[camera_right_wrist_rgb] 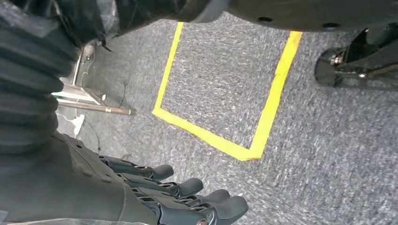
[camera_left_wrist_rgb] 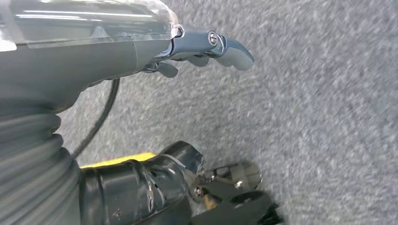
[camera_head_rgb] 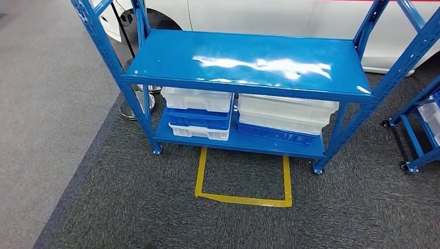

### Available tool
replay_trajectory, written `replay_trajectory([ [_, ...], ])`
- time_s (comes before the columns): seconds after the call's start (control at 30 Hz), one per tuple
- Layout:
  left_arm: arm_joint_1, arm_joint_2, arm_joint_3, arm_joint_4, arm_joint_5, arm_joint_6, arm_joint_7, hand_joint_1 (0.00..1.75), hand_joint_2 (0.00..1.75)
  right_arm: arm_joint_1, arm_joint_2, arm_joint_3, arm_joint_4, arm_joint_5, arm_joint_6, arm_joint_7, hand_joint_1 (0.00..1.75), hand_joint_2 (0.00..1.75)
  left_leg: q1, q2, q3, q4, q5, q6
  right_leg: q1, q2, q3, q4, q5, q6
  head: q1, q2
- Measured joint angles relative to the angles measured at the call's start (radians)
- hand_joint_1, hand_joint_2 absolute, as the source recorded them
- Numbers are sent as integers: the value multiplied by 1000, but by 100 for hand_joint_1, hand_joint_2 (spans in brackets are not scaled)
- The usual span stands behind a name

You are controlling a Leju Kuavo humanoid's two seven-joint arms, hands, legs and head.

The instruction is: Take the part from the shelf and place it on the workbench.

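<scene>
- Dark grey carpet covers the floor, meeting a paler grey strip off to the left-hand side.
- Left hand hangs over bare carpet, fingers extended and apart, holding nothing.
- Right hand hangs likewise, dark fingers straight, side by side, empty; the yellow tape outline lies on the carpet just beyond its fingertips.
- Ahead of both hands, the tape outline runs up to the foot of the blue metal two-level shelf.
- Glossy top board of the shelf carries only glare; the part cannot be identified on it.
- Lower level holds stacked white and blue plastic trays and a second stack; contents cannot be seen.
- A white vehicle body stands behind the shelf.
</scene>
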Motion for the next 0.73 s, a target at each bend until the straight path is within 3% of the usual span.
replay_trajectory([
  [0.03,8,3,-16,0,22,-6,6,0,0,0,-4,18,-4,-18,5,1,0,44,0,0,-33,71,-33,0,2,0,-1,0,0,-3,0,0],
  [0.07,17,6,-30,0,42,-11,12,0,0,0,-7,36,-8,-36,9,1,0,44,0,0,-61,130,-54,0,5,0,-2,0,0,-5,0,0],
  [0.1,27,9,-45,0,63,-17,18,0,0,0,-11,53,-14,-53,13,3,0,87,0,-1,-74,157,-54,2,8,0,-2,1,0,-5,0,0],
  [0.13,37,12,-60,0,82,-22,23,0,0,-2,-14,69,-22,-70,17,4,0,131,-1,-1,-69,144,-35,6,10,1,-1,1,0,-5,0,0],
  [0.17,48,14,-75,1,102,-27,29,0,0,-3,-17,86,-31,-86,21,6,0,175,-2,-1,-46,95,0,11,12,2,1,1,0,-5,0,0],
  [0.23,67,22,-106,2,144,-38,39,0,0,-7,-22,121,-49,-121,31,9,0,175,-7,-1,19,-46,65,24,16,3,4,2,-2,-4,0,0],
  [0.3,81,29,-139,2,187,-48,50,0,0,-9,-29,158,-66,-158,40,10,0,175,-12,-1,52,-124,87,28,19,3,3,4,-4,0,0,0],
  [0.4,98,39,-192,2,253,-65,68,0,0,-8,-44,214,-83,-214,54,12,0,175,-16,-1,57,-135,87,23,18,2,2,4,-7,4,0,0],
  [0.47,106,49,-228,2,296,-76,79,0,0,-3,-53,253,-89,-251,63,15,0,175,-18,-1,57,-135,87,26,15,2,4,3,-5,10,0,0],
  [0.6,112,64,-299,-1,384,-99,102,0,0,16,-71,327,-99,-324,80,20,0,0,-19,-1,57,-134,87,31,14,2,7,-1,-2,14,0,0],
  [0.73,119,76,-360,-9,460,-119,122,0,0,33,-85,390,-106,-389,96,25,0,0,-20,-1,57,-133,87,33,14,3,8,-3,-1,15,0,0],
])
